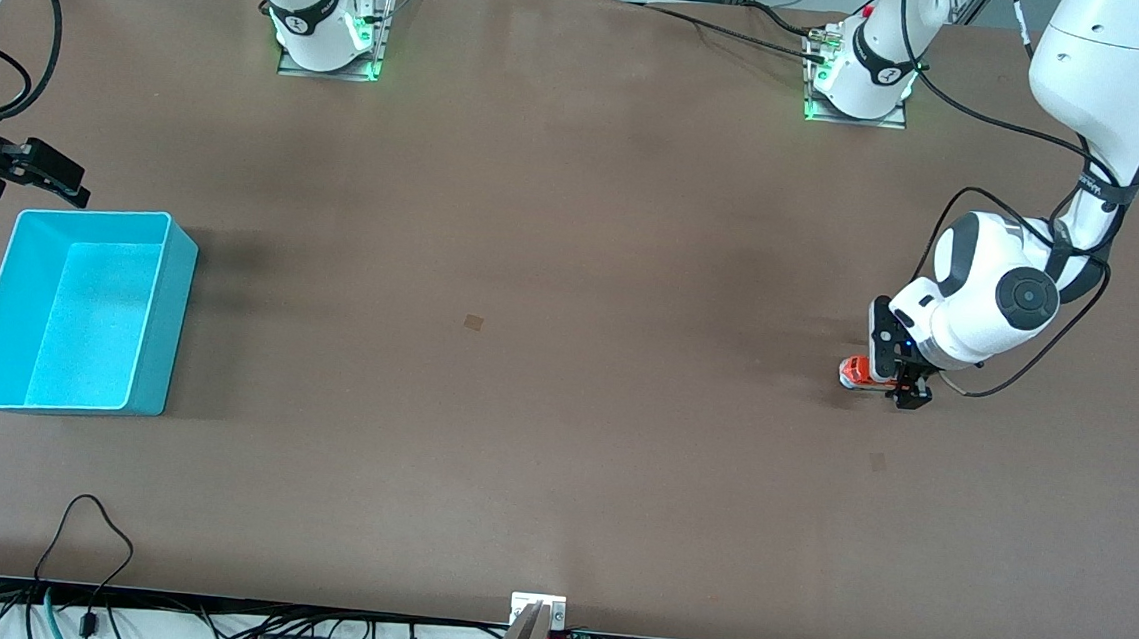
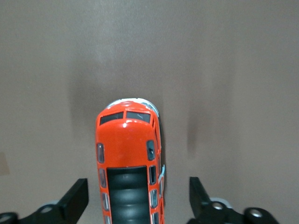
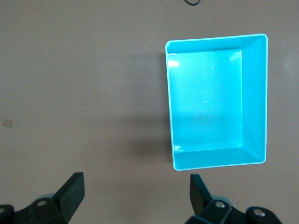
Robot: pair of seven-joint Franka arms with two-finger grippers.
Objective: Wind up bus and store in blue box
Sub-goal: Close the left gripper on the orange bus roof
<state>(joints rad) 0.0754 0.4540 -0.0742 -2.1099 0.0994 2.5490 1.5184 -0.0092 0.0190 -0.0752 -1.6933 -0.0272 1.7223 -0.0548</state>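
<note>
**Risk of a skewed pinch on the toy bus**

Fingers of the left gripper (image 2: 138,198) stand spread on either side of the orange toy bus (image 2: 130,172), low at the table (image 1: 567,359) near the left arm's end. In the left wrist view the bus does not sit midway in the gap: one finger (image 2: 74,198) is just beside its flank, while the other finger (image 2: 198,196) stands well apart with bare tabletop between. No pad touches the body yet, so nothing is held.

Judging from that offset, the near finger would meet the bus first as the jaws close and could shove it sideways or turn it, ending in a crooked hold. The painted sides look smooth and glossy, so a light pinch could let it slip out on the lift. The bus rests on its wheels, so it could also roll along its length out of the gap. Winding it probably calls for a firm hold; a loose one would likely slip.

Outward from here, the blue box (image 1: 168,322) lies empty at the right arm's end of the table, well apart from the bus, so a long carry follows and any weak grip could drop the toy on the way. The right gripper (image 3: 137,196) waits, jaws spread, over the table beside the box.
</note>
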